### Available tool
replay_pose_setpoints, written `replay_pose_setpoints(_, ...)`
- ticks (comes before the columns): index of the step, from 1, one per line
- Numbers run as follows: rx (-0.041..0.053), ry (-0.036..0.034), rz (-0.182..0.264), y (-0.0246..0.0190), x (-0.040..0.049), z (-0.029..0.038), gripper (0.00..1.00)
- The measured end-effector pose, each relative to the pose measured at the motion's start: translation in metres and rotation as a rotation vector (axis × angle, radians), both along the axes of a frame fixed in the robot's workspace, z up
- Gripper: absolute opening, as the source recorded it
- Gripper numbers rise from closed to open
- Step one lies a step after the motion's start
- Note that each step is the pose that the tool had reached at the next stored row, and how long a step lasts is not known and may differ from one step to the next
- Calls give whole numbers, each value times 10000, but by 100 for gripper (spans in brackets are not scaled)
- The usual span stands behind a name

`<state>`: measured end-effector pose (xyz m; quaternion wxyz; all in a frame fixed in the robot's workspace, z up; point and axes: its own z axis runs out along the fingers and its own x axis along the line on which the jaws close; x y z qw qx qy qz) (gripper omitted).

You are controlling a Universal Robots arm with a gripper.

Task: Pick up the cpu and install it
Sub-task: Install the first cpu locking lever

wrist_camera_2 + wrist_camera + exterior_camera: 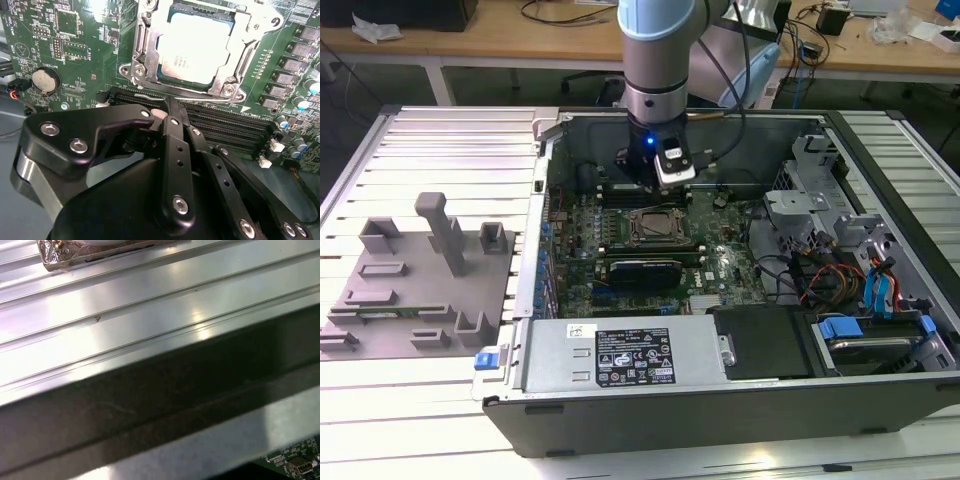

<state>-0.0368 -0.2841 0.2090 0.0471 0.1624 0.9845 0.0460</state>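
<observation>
End effector [167,112] clenched, empty, above cpu [195,47] seated in socket; open case [720,400] on ribbed metal counter [430,400]; wooden desks [500,45] behind.

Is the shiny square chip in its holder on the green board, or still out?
In. The chip lies flat inside the metal frame on the green board; the gripper hangs beside it, holding nothing.

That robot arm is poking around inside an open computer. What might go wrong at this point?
The cpu already lies in its metal-framed socket, and the frame looks closed, so a bump should hardly shift the chip. The hand hangs low over the memory slots beside the socket; dropping further, it might scrape them. Loose cables crowd the case on the exterior view's right.
</observation>
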Motion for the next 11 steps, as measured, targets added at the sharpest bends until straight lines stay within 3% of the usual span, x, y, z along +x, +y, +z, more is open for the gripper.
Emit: replay_pose_setpoints(11, -71, -4, 0, 0, 4, -63, 11)
